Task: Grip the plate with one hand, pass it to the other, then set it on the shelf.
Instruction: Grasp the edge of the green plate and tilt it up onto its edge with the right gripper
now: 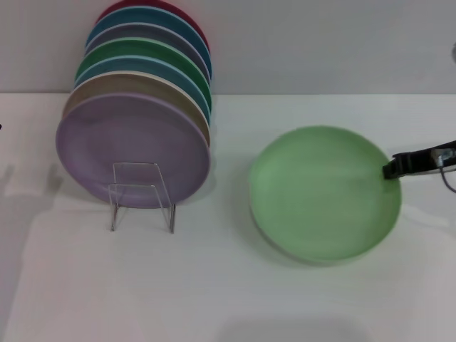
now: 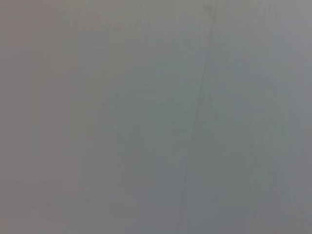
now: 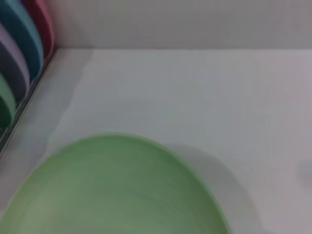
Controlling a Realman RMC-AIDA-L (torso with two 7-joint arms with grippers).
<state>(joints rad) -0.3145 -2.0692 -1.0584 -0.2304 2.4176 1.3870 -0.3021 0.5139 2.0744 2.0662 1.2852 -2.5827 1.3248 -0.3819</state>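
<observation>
The pale mint-green plate [image 1: 324, 192] is at the right of the white table and looks slightly raised, with a shadow under its near edge. My right gripper [image 1: 392, 168] comes in from the right edge and is shut on the plate's right rim. The plate fills the lower part of the right wrist view [image 3: 112, 190]. The wire shelf [image 1: 142, 196] stands at the left, its small front loop in front of a lilac plate [image 1: 132, 149]. My left gripper is out of view; the left wrist view shows only a blank grey surface.
Several plates stand on edge in the rack behind the lilac one: tan, teal, dark green [image 1: 146, 55], blue and red, back to the wall. Their edges show in the right wrist view [image 3: 19, 48]. The white table [image 1: 228, 285] spreads in front.
</observation>
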